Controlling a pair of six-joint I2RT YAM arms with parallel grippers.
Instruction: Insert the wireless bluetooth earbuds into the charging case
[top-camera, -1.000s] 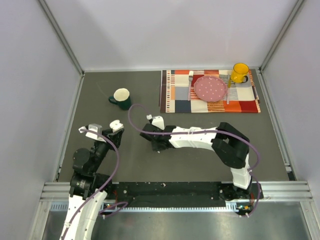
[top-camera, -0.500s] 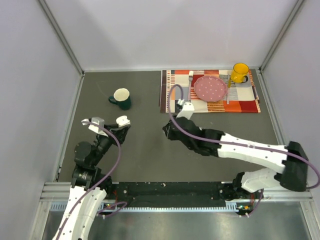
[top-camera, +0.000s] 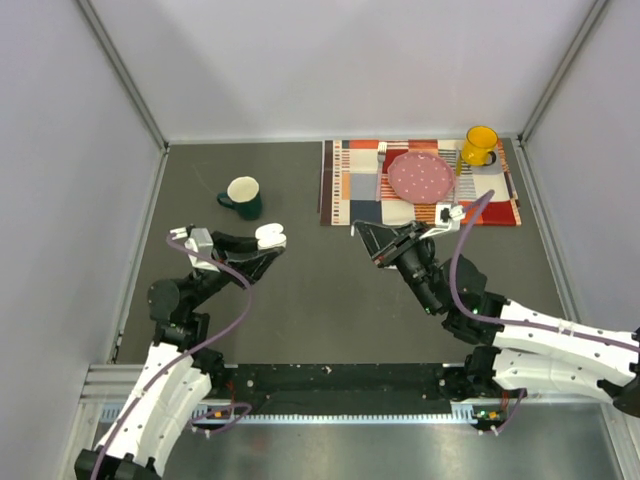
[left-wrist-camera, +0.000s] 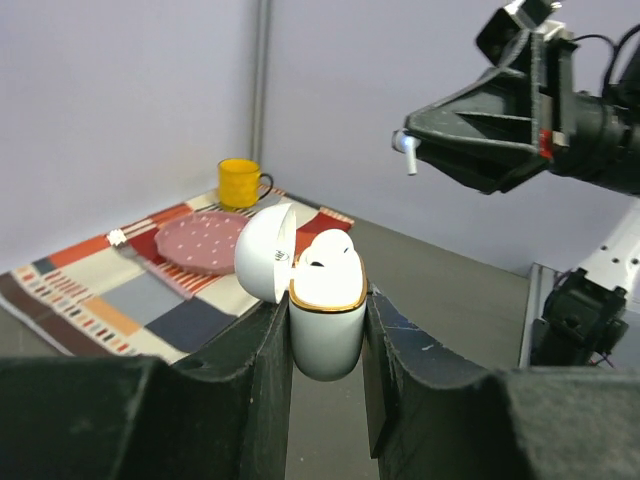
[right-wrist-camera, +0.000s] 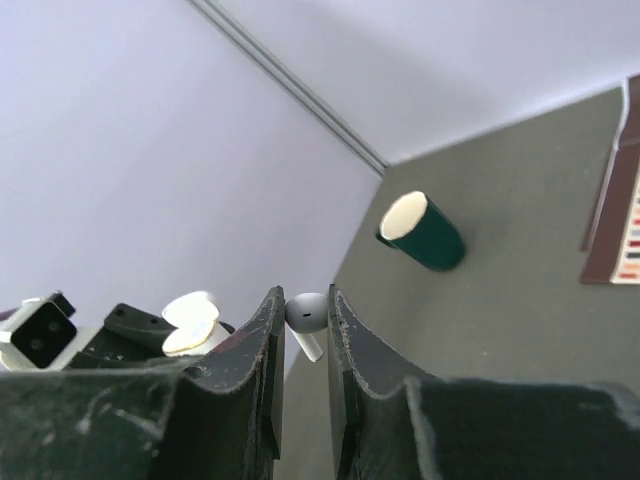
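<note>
While left hand (left-wrist-camera: 326, 305) clamps open case (left-wrist-camera: 325, 340), right hand (right-wrist-camera: 303, 296) pinches earbud (right-wrist-camera: 304, 313)

Right arm (top-camera: 560, 332) cut off (frame edge).

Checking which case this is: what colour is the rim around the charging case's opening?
Gold, on the white rounded plastic charging case; clearest in the left wrist view.

The left arm (top-camera: 165, 385) and right arm (top-camera: 550, 325) have white shells, black joints, looping purple cables (top-camera: 248, 298) and black wedge-shaped tool fingers (left-wrist-camera: 250, 380).
</note>
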